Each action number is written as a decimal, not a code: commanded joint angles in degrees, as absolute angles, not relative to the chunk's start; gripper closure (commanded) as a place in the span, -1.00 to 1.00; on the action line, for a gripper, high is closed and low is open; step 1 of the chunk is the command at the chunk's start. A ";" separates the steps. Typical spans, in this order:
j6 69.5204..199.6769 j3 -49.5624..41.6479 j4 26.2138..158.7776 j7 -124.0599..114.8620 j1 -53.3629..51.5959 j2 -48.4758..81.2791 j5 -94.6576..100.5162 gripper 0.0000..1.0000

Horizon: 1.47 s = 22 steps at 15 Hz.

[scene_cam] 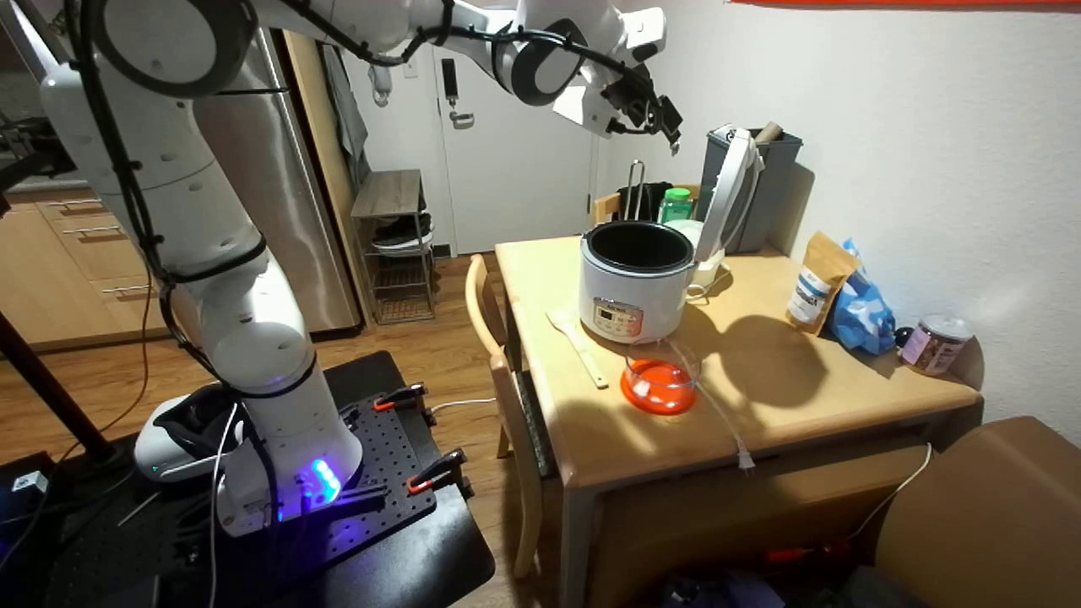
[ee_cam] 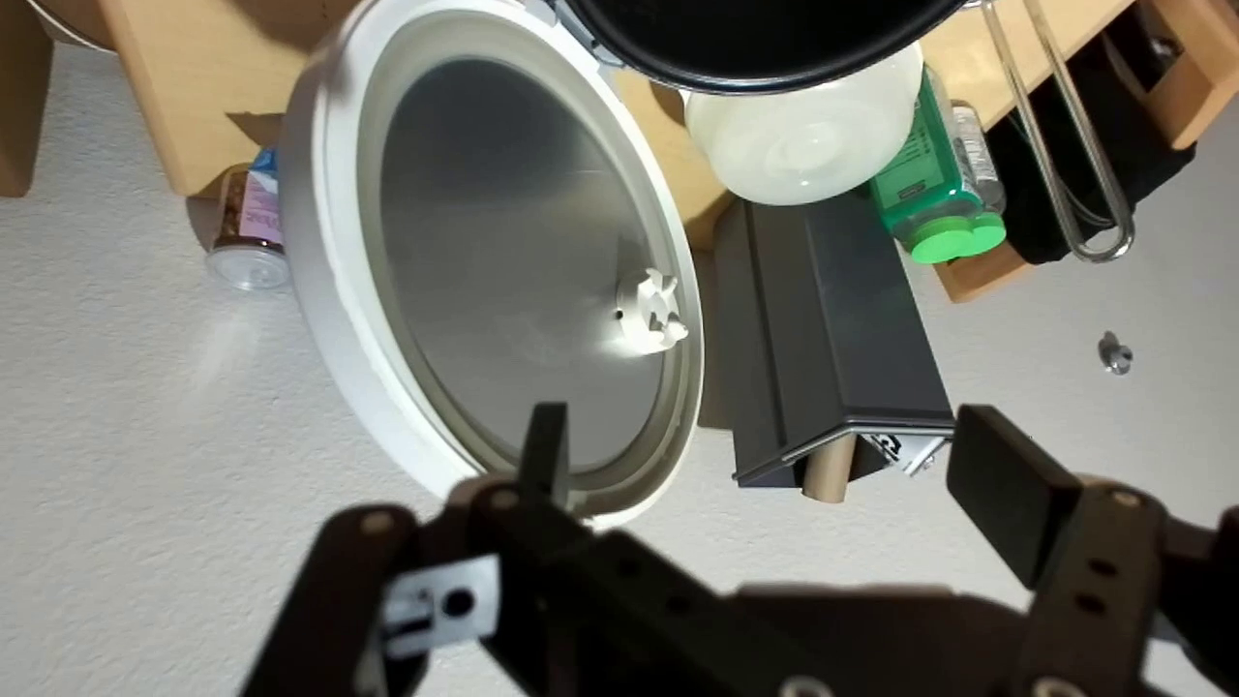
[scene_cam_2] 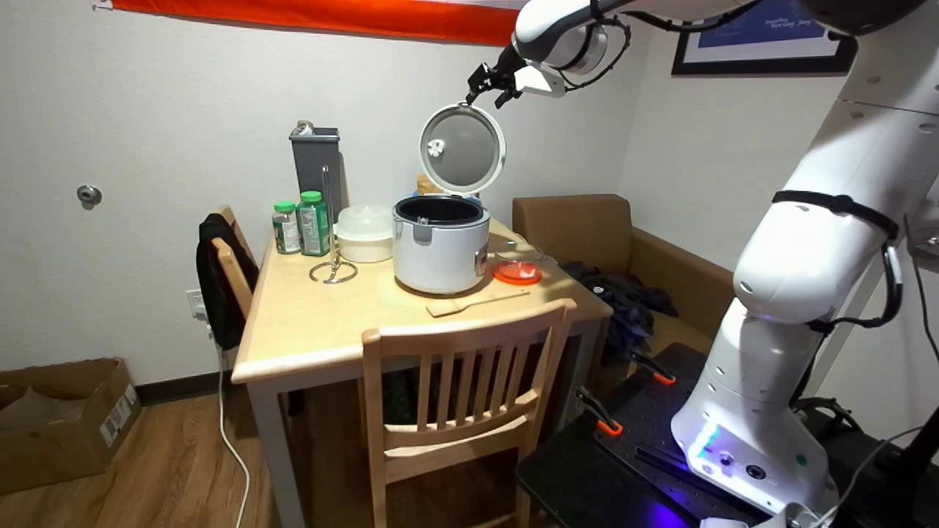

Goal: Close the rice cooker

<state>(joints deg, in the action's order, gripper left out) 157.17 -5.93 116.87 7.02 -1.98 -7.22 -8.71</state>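
The rice cooker (scene_cam: 633, 291) sits wide open on the table (scene_cam: 545, 274), lid (scene_cam_2: 466, 150) standing up!
And up top it's the gripper (ee_cam: 765, 465), released, its fingers (ee_cam: 1007, 494) spread well apart, hanging close to the lid's upper edge; whether a fingertip touches that rim, I cannot tell from here. Down below, the dark inner pot (scene_cam: 639, 245) shows inside the white body, a pale spatula (scene_cam_2: 473, 303) lies flat just beside the cooker, and an orange-red disc (scene_cam_2: 518, 273) sits near the front panel (scene_cam: 618, 318).
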 commanded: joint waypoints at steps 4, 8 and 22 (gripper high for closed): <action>161.10 -5.92 115.11 2.01 1.23 -4.56 -9.21 -1.00; 162.56 -6.51 114.66 0.53 3.30 -1.79 -9.29 -1.00; 160.97 -8.82 110.83 2.64 6.05 8.50 -22.43 0.00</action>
